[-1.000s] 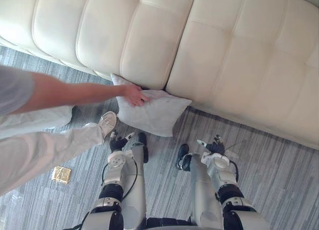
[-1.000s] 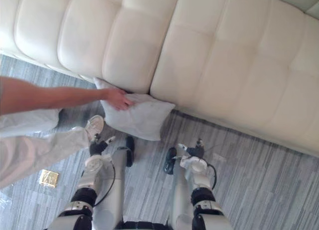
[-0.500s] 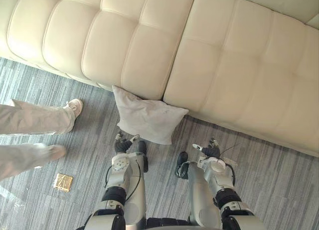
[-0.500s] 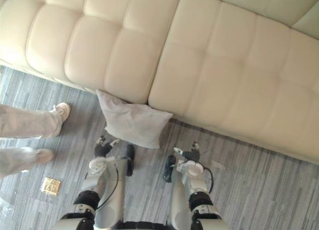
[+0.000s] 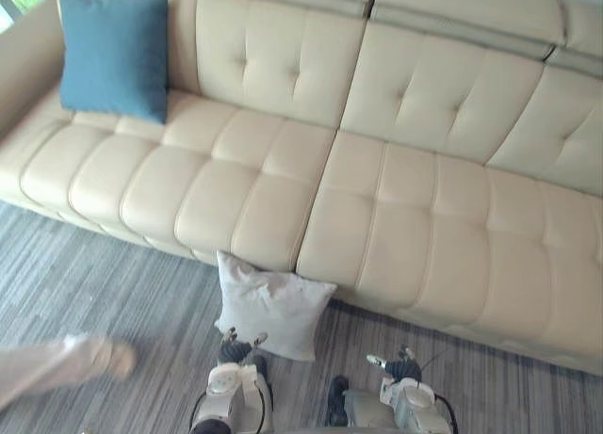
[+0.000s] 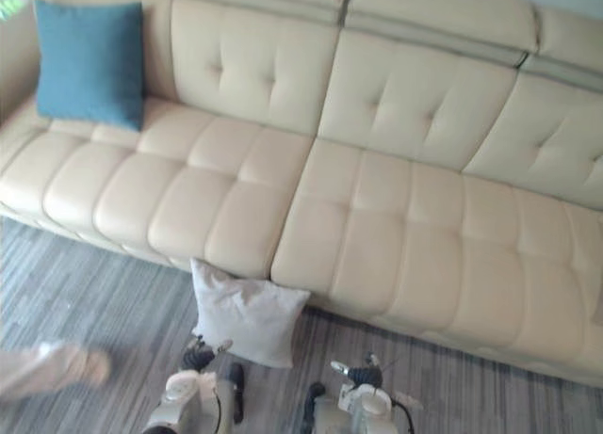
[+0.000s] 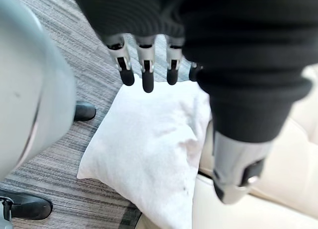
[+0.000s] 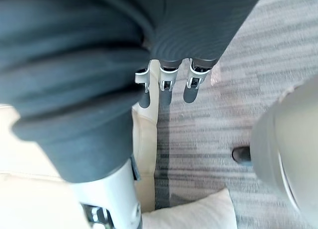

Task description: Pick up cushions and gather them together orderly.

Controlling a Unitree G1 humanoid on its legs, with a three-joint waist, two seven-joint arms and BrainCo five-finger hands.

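Both straight-fingered, empty: left robot hand (image 5: 232, 349), right robot hand (image 5: 406, 369), near cushion (image 5: 273, 307)

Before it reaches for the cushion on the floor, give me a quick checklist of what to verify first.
1. The white cushion lies on the floor against the sofa front: ok.
2. The left hand is open, empty, close to that cushion: ok.
3. The right hand is open, empty: ok.
4. A person's foot is nearby on the robot's left: not ok.
5. Seat beside the blue cushion is bare: ok.
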